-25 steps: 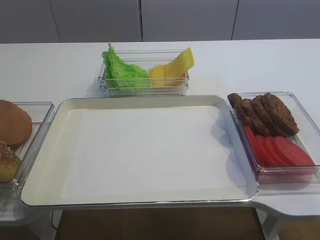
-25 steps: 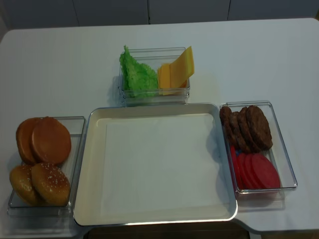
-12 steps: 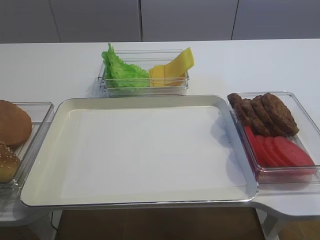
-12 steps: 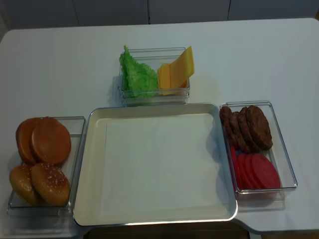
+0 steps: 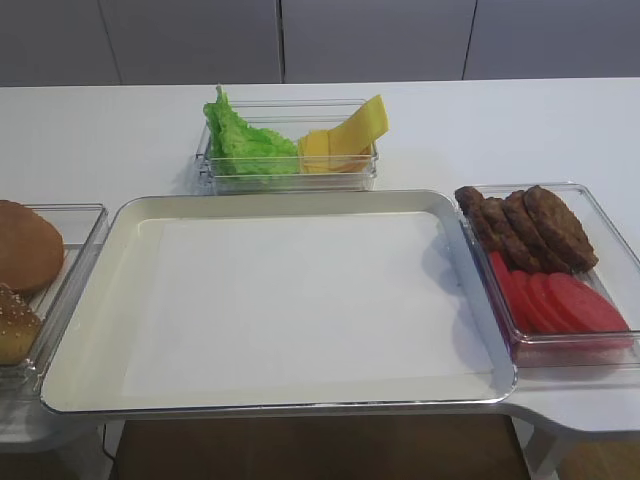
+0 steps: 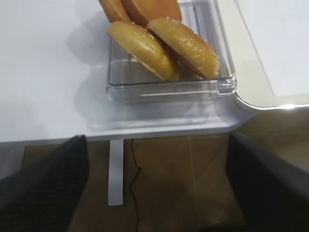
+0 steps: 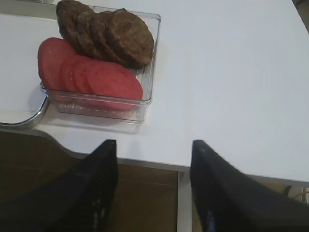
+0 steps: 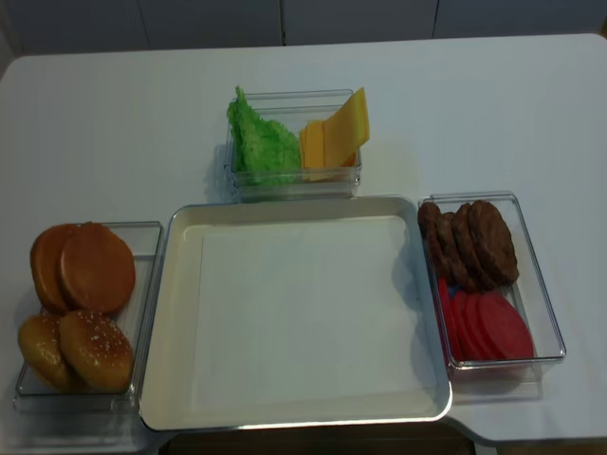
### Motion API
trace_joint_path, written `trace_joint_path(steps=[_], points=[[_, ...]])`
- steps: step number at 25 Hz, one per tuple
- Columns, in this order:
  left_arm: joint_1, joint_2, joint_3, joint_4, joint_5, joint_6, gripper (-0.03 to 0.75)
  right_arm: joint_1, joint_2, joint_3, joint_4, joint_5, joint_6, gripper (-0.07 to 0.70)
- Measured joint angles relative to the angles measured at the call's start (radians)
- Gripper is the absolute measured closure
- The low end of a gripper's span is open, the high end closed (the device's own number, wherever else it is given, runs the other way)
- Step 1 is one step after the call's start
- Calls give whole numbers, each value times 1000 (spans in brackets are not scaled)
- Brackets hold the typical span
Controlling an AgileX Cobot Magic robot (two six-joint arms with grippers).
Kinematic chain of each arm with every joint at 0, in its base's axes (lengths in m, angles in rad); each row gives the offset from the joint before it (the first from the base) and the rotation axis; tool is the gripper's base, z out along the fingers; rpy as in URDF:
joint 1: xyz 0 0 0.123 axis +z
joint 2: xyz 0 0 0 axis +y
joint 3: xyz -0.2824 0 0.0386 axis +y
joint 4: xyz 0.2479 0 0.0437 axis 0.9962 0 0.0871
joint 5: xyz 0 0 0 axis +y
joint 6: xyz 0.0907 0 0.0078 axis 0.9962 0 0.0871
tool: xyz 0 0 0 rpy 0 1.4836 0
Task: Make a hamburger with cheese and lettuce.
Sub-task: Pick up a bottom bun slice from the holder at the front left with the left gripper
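Lettuce (image 8: 263, 142) and cheese (image 8: 334, 136) share a clear box at the upper middle of the frame, lettuce on its left side, cheese leaning on its right. Bun halves (image 8: 83, 268) sit in a clear bin at lower left, beside the bare white tray (image 8: 180, 313) on the bench (image 8: 114, 123). The left tool (image 6: 154, 188) stands wide and the right tool (image 7: 152, 193) part open, both holding nothing, off the bench edge.

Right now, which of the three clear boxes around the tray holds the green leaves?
The far box behind the tray: it holds lettuce beside cheese. The left one has buns, the right patties and tomato.
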Motion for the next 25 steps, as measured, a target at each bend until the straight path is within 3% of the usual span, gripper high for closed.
trace_joint_path(steps=[12,25], points=[[0,250,-184,77,15,2,37,0,0,0,0,0,0,240],[0,281,-196,154,22,-4,37,0,0,0,0,0,0,240]])
